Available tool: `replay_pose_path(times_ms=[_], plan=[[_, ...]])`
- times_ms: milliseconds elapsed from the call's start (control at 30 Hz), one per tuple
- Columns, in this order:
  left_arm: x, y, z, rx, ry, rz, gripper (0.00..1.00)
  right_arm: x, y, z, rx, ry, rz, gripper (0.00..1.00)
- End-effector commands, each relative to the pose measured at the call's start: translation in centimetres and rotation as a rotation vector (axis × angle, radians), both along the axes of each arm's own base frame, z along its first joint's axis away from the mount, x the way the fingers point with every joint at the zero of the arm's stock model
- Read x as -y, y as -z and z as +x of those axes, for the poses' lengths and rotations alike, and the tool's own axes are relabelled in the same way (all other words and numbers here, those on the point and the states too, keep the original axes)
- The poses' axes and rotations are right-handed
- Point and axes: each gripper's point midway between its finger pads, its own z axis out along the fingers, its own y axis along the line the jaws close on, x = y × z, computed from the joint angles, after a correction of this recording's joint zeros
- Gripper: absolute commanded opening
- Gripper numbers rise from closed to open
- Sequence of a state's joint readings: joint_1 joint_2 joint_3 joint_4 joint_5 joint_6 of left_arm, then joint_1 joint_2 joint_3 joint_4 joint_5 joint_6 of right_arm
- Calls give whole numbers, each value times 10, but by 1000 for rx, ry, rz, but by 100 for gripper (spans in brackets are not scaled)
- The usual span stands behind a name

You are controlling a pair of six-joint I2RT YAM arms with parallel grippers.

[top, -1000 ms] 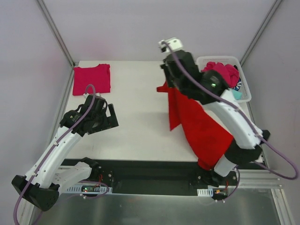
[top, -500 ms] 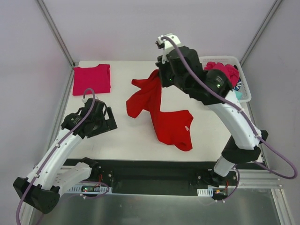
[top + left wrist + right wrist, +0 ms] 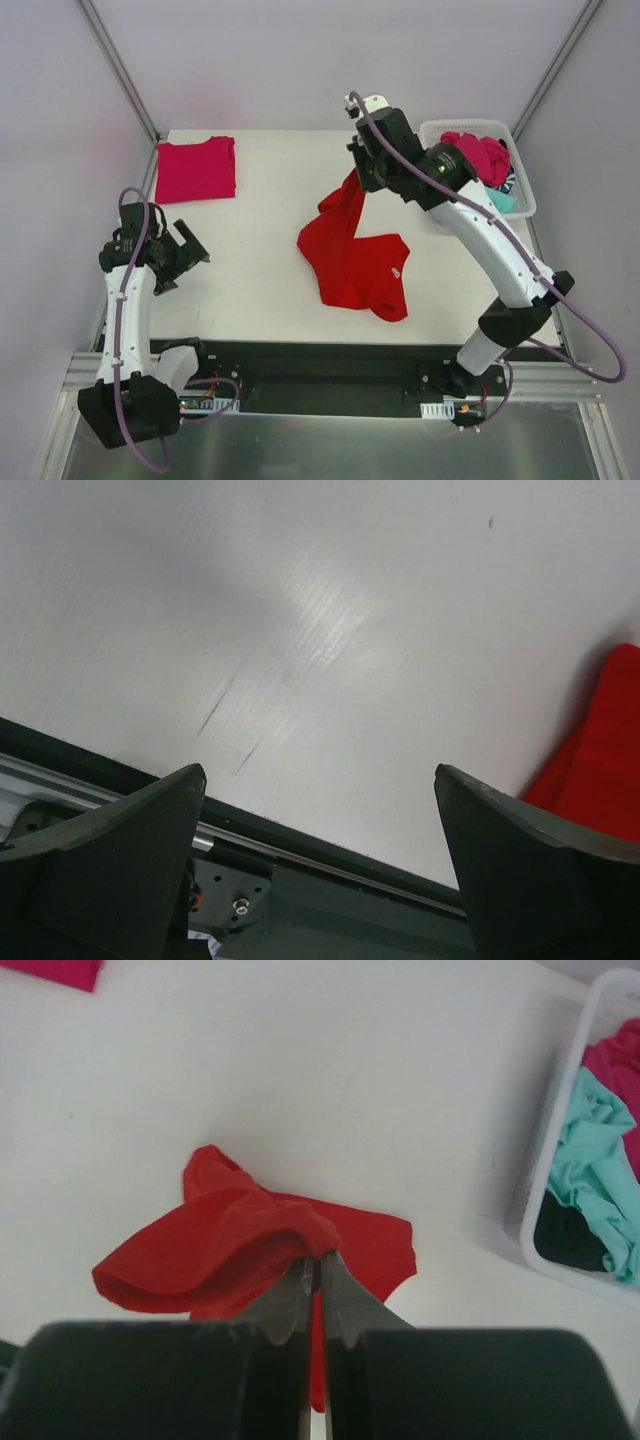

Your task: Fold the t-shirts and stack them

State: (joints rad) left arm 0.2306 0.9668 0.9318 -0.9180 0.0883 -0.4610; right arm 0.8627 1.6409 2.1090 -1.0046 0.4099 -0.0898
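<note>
The left gripper (image 3: 180,248) hung released, jaws wide, over the near-left edge of the table (image 3: 260,290), well apart from the red t-shirt (image 3: 355,265). That shirt lay crumpled mid-table to its right, its long axis running near to far. Its far end rose into the right gripper (image 3: 362,180), which was clenched on a fold. The right arm was plainly nearer, so the left would probably have to cross rightward for the slack near hem. Beyond lay a folded magenta-pink t-shirt (image 3: 196,168) far-left and the basket (image 3: 465,123) far-right.

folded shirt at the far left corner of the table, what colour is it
Plain magenta-pink; the folded shirt shows best in the top view.
</note>
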Motion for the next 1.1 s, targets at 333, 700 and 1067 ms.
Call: replay_pose_path(times_ms=[333, 700, 1067], plan=[[13, -20, -7, 134, -2, -69, 99, -138, 146, 83, -350, -90, 145, 1], [22, -29, -5, 172, -1, -149, 99, -190, 94, -16, -327, -377, 178, 1], [32, -26, -8, 170, 27, -172, 99, -19, -9, -77, -31, -209, 183, 1]])
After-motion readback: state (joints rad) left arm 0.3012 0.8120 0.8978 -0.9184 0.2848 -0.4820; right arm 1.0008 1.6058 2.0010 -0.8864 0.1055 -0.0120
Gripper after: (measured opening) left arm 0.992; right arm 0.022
